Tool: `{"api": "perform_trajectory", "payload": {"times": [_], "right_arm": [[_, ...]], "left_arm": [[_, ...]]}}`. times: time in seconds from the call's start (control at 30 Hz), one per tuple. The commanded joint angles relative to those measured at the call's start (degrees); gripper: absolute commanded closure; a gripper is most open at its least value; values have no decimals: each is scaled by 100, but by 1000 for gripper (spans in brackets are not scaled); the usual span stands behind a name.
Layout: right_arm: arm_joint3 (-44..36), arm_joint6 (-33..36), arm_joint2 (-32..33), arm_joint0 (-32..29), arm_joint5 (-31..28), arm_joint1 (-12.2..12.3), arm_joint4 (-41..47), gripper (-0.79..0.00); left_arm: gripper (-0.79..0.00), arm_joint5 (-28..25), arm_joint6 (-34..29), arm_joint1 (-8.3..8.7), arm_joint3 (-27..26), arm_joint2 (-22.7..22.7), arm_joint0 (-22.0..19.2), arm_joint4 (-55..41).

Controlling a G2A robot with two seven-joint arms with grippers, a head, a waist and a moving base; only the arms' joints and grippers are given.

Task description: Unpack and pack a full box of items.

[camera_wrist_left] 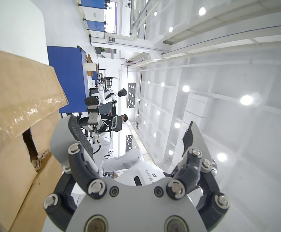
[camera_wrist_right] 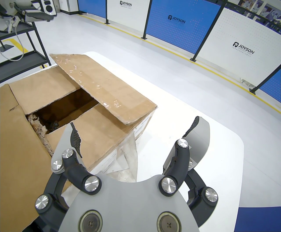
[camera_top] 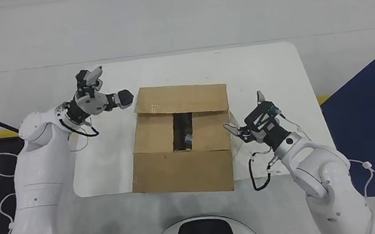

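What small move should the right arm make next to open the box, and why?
Probably ease the open right gripper toward the near flap at the box's front right corner: the box shows only a narrow gap, and this flap lies close to the gripper.

The brown cardboard box (camera_top: 179, 141) sits at the middle of the white rounded table (camera_top: 264, 70). The left gripper (camera_top: 89, 77) is left of the box, the right gripper (camera_top: 243, 114) at its right edge. Crumpled paper (camera_wrist_right: 37, 127) lies inside.
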Motion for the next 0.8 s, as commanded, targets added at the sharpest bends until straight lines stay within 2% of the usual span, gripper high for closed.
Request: {"api": "perform_trajectory", "payload": {"times": [0.0,0.23,0.33,0.47,0.6,0.67,0.77], "right_arm": [[0,67,-36,-80,-185,29,-471,-785],[-16,-167,780,-757,-884,158,-988,-785],[-82,-50,899,-953,-1125,199,-1392,-785],[-93,311,478,-1033,-1430,236,-2122,-785],[142,390,-75,-852,-1504,228,-2247,-785],[374,374,-368,-660,-1435,201,-1987,-785],[585,260,-452,-470,-1457,187,-1499,-785]], "left_arm": [[-785,4,25,18,-3,10,53,153],[-785,-26,-167,36,95,5,-47,-15],[-785,-22,-198,45,178,1,-112,-30],[-785,-9,-300,71,318,-24,-195,0],[-785,8,-384,101,414,-81,-254,23],[-785,10,-423,118,469,-115,-274,22],[-785,14,-479,138,513,-148,-269,36]]}}
